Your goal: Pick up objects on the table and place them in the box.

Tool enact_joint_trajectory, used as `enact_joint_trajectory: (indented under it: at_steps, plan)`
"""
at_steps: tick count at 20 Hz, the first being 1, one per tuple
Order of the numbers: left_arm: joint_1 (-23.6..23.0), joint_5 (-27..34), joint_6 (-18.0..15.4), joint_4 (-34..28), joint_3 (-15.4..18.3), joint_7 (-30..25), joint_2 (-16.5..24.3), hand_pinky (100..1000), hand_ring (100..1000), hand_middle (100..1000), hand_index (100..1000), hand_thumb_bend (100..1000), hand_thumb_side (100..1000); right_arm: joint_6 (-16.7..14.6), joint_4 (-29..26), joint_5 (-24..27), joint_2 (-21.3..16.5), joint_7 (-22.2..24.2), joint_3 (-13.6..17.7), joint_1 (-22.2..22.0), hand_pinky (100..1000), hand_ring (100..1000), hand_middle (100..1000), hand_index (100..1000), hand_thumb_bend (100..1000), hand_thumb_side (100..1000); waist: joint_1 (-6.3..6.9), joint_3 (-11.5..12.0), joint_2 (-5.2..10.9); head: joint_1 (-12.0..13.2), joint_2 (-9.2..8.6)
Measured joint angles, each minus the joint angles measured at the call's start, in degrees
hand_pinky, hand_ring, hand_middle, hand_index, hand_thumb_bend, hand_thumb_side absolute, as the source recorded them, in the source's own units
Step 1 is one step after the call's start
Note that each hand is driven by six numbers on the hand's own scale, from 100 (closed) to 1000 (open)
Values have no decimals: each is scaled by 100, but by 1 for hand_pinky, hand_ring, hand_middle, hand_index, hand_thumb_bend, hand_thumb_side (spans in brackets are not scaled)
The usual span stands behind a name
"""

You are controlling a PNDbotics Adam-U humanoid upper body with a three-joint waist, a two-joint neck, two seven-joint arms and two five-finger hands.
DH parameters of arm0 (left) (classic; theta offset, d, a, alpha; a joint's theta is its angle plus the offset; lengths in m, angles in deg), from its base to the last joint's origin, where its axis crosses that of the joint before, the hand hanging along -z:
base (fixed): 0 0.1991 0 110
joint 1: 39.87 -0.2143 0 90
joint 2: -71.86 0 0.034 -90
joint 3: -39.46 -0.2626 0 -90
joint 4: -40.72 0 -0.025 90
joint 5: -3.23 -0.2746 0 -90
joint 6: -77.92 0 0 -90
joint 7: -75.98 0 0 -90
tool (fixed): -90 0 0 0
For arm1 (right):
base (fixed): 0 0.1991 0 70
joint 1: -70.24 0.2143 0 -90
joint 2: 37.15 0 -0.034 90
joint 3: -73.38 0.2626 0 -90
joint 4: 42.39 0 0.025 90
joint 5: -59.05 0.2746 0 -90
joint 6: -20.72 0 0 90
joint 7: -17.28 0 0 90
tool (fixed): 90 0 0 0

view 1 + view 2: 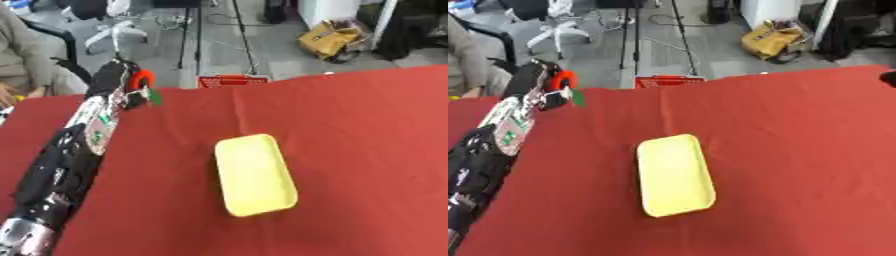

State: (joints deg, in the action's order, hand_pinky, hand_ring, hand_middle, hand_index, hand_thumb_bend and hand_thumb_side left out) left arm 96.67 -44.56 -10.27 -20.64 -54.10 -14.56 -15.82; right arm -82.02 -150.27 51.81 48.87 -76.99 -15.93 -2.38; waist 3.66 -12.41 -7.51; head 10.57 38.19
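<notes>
Red-orange curved object with a small green piece [144, 82] sits gripped in the left hand [122, 80], fingers curled around it, at the red-clothed desk's [367, 150] far left edge; right of it, mid-desk, lies a pale yellow rectangular tray [254, 174].

Grey floor [262, 45]; white office chair [118, 30]; yellow bag [331, 37].

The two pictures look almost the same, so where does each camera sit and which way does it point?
Left eye view: in the robot's head, looking down at the red cloth-covered table; the left arm reaches to the far edge.
Right eye view: beside it, facing the same way; the same arm shows, set further left.
Both share the flat yellow rounded tray and the left robot hand around something orange and green.
</notes>
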Motion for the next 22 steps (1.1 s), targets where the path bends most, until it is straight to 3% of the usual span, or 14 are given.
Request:
enact_joint_trajectory:
  at_steps: [5, 12, 19, 22]
  plan:
    - [86, 467, -527, -496, -744, -878, -11, 490, 430, 489, 639, 100, 160, 0, 0, 1, 0, 4, -1, 25, 750, 698, 845, 946, 448, 905, 0, -27, 0, -29, 0]
    - [188, 519, -1035, -567, -1450, -1671, -258, 500, 448, 498, 644, 100, 158, 0, 0, 3, 1, 9, -4, 26, 750, 697, 845, 946, 446, 907, -2, -80, 0, -70, 0]
    - [206, 260, -1452, -444, -1901, -1993, -574, 511, 462, 517, 653, 100, 160, -9, 2, 9, 16, 26, -14, 29, 750, 697, 845, 946, 441, 911, -1, -91, 0, -98, -19]
    - [171, 29, -1599, -402, -2007, -1984, -677, 534, 497, 531, 666, 103, 203, -13, 2, 10, 32, 31, -19, 29, 750, 697, 845, 946, 440, 911, -1, -97, 0, -104, -25]
